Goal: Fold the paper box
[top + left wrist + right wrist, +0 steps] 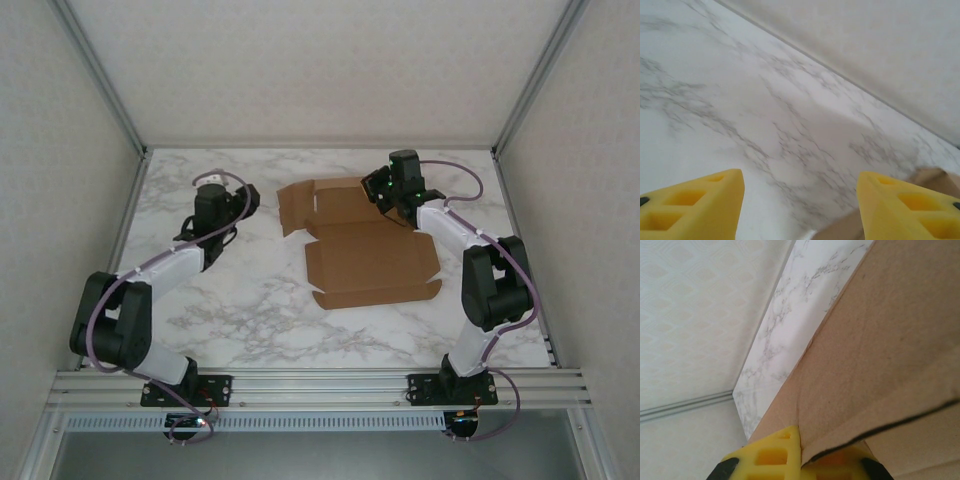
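Marble table (250, 310); paper box (880, 340) in right pincer (812, 456)

The paper box (365, 245) is plain brown cardboard — matt and faintly fibrous. The surface (250, 310) beneath it is white, marble-patterned and smooth with a soft sheen; the rail (320, 385) at 6 o'clock is ribbed bare metal. The left hand (800, 175) has matt yellow plastic fingers (695, 205).

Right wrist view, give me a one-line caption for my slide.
Right gripper shut on a flap edge of the brown paper box, marble table and patterned wall behind.
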Available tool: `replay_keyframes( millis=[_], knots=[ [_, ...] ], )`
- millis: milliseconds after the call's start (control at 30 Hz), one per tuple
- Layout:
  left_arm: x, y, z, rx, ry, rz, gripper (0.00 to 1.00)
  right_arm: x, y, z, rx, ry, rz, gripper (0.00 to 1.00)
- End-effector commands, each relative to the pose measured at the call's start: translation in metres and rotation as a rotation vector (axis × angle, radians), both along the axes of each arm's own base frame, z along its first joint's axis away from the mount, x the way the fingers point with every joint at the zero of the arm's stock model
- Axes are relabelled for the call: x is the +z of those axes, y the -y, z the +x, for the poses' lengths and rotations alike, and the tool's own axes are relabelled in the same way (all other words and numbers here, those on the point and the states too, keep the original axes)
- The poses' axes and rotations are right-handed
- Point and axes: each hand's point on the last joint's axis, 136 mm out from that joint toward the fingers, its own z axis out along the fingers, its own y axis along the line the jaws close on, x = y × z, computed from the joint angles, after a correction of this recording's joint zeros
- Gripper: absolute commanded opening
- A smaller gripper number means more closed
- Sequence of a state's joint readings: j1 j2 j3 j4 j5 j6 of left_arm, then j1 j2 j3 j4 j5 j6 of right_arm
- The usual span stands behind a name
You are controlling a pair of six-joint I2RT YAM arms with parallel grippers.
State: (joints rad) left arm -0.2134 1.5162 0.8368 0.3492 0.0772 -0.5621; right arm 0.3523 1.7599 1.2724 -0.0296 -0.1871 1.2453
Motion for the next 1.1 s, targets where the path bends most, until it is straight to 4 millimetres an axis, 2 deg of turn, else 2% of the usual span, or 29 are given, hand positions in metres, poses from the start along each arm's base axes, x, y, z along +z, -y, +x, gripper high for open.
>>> replay_keyframes(
  millis=[0,100,200,500,700,867,1067],
  knots=[
    [-0.014,0.015,0.021,-0.054,-0.043,-0.052,0.60,-0.001,-0.001,-0.008,0.024,-0.008,-0.023,0.00],
    [-0.048,0.050,0.024,-0.193,-0.175,-0.128,0.57,0.002,-0.002,-0.006,0.026,-0.007,-0.025,0.00],
    [-0.060,0.073,0.013,-0.264,-0.224,-0.154,0.57,0.006,-0.003,-0.005,0.027,-0.001,-0.018,0.00],
    [-0.037,0.131,-0.006,-0.419,-0.176,-0.231,0.57,0.004,-0.006,0.003,0.017,-0.010,-0.010,0.00],
    [-0.027,0.151,-0.006,-0.460,-0.156,-0.231,0.57,0.002,-0.008,0.006,0.012,-0.014,0.005,0.00],
    [-0.014,0.165,0.003,-0.486,-0.108,-0.236,0.57,0.001,-0.007,0.004,0.011,-0.016,0.003,0.00],
    [-0.023,0.188,0.005,-0.534,-0.120,-0.208,0.57,0.000,-0.007,0.002,0.014,-0.021,0.005,0.00]
  ],
)
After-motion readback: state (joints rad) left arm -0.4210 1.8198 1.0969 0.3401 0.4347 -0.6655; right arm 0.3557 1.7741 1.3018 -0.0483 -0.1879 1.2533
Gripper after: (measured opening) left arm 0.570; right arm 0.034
